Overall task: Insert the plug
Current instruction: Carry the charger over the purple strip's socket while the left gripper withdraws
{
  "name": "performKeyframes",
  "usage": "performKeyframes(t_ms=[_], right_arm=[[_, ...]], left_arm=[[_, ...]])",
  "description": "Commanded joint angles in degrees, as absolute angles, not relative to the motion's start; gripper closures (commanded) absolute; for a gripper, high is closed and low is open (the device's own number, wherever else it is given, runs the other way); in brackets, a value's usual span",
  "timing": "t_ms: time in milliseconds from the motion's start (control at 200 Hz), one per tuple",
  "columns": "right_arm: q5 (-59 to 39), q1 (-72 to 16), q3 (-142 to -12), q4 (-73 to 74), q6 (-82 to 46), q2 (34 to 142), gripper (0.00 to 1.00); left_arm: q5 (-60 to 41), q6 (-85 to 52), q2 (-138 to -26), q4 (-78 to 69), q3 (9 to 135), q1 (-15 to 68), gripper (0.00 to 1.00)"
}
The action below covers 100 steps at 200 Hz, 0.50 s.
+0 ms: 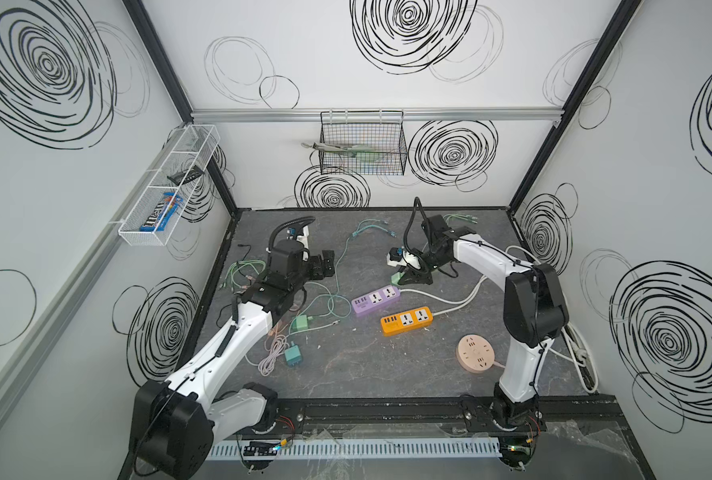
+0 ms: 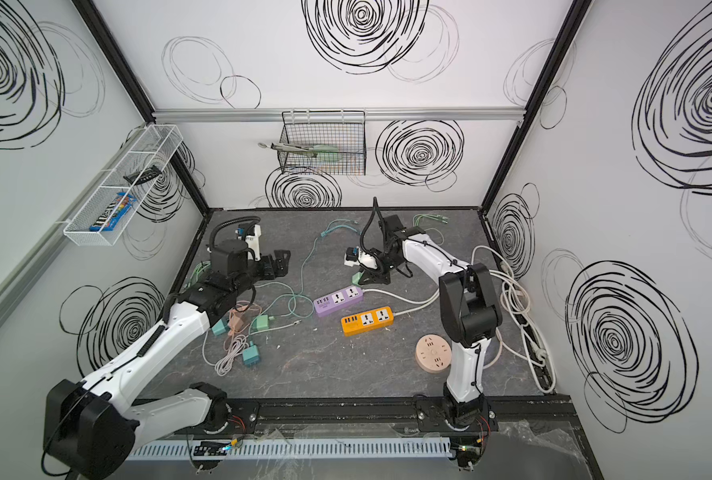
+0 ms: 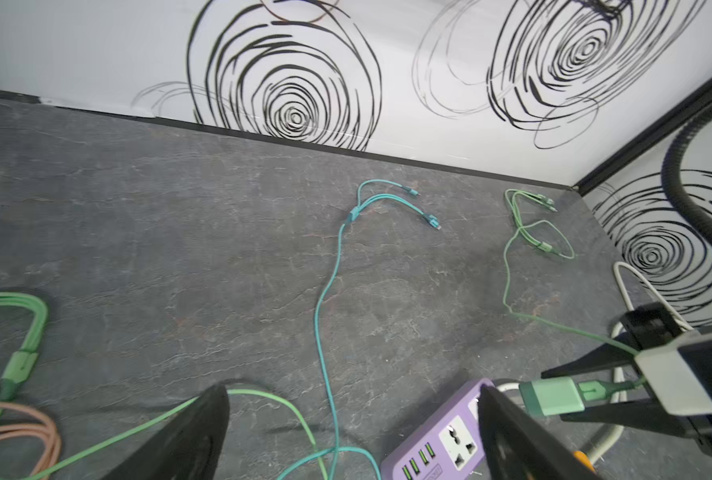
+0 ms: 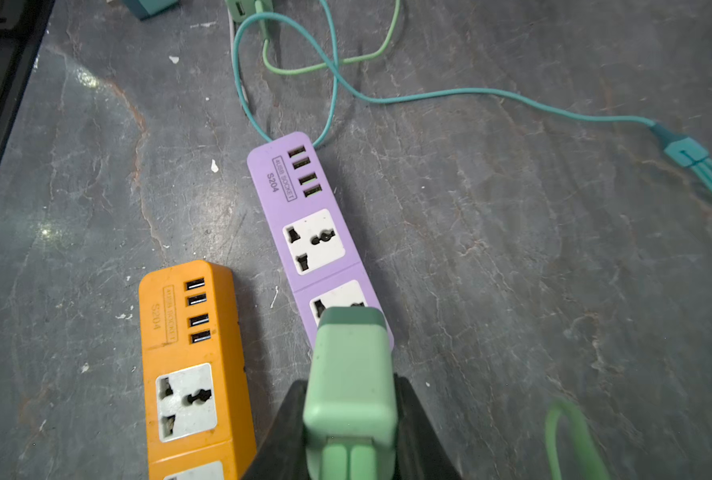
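- Two arms are over the dark grey, stone-patterned bench [image 1: 387, 365]. The white-and-black right arm [image 1: 483, 257] comes in from the right, bent at the elbow, with its wrist angled down toward the middle of the bench.
- The right jaws are clamped on the two sides of the pale green, rounded block-shaped plug [image 4: 350, 374]. Its green cable end runs back between the black fingers [image 4: 281, 432].
- I see the plug [image 1: 396, 277] held tilted over the cord end of the purple plastic power strip [image 4: 300, 199]. Its darker green front rim covers the outlet nearest the white cord.
- The prongs are hidden, so I cannot tell whether they touch the outlet.
- The strip's other white outlet and its four USB ports are uncovered. An orange plastic power strip [image 4: 192, 353] lies just beside it.
- The left arm [image 1: 237, 328] stretches forward over loose green and pink cables, wrist roughly level.
- The left jaws stand spread wide with nothing between them, above the bench near the strip's USB end.
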<state>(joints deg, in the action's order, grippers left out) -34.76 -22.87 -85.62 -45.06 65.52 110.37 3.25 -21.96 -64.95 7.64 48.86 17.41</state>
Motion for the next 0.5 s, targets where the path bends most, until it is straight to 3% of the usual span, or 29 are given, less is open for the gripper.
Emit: performKeyframes(t_ms=[0, 195, 495], right_arm=[[-31.5, -24.2, -89.1, -51.6, 68.9, 111.9, 1.00], [-29.3, -26.1, -91.3, -53.7, 69.3, 112.8, 1.00], [-18.0, -29.7, -89.7, -49.1, 69.4, 111.8, 1.00]], left_arm=[[6.0, -22.7, -63.1, 8.0, 46.8, 15.7, 0.04], [4.3, -22.7, -61.8, 7.0, 45.1, 12.8, 0.04], [5.5, -23.0, -61.5, 7.2, 44.1, 12.0, 0.04]])
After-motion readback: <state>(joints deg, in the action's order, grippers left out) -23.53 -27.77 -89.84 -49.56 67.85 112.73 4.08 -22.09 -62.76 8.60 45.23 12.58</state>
